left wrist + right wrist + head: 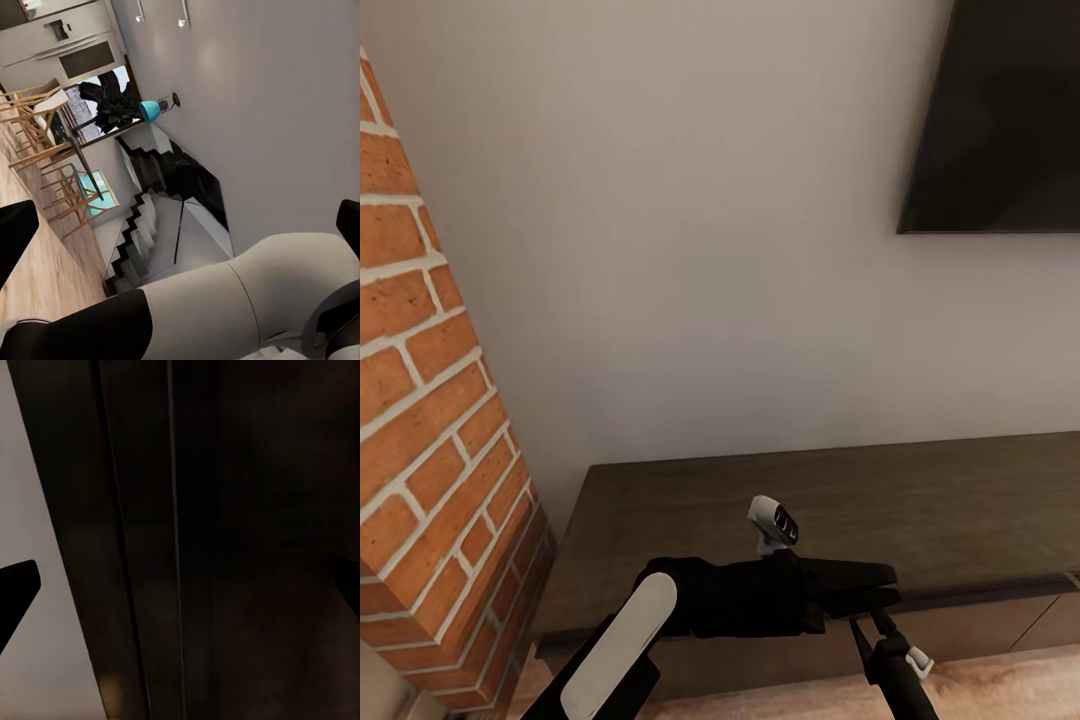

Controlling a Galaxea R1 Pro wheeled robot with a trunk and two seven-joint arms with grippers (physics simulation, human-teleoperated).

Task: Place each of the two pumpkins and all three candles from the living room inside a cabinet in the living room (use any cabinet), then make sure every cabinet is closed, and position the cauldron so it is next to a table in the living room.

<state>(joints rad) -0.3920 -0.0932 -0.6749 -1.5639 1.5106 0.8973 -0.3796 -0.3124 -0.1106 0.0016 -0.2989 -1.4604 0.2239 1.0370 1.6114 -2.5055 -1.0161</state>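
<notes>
A pale wall (690, 250) was seen above the cabinet (810, 500), dark-brown, long, flat-fronted; both grippers' finger spacing could not be told.

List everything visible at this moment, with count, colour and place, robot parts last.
cabinet: one, dark brown, low against the wall, fronts shut as far as seen
TV: one, black, on the wall, upper right of head view
brick column: one, red-orange, left of the cabinet
wall: pale grey, behind the cabinet
chairs: several, pale wood, left wrist view
plant: one, dark, by a teal wall lamp
stairs: one flight, white and black
left gripper: black, over the cabinet's front edge
right gripper: black, low before the cabinet front
</notes>
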